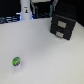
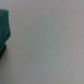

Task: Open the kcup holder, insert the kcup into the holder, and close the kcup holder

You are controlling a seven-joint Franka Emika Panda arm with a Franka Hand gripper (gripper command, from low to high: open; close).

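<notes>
Black kcup holder (image 1: 62, 24) sits shut on worktop (image 1: 45, 55), far side | green-topped kcup (image 1: 16, 61) lies well apart near front, free for picking | tool visible, open | opening not begun.

arm (image 1: 24, 10): upright at far edge | gripper: open

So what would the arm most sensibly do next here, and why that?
Probably reach toward the kcup holder to pull a drawer open. Both of its drawer fronts look shut, and the kcup lies on the white table far from it, so nothing can go in yet. The gripper is visible in both views, open.
</notes>
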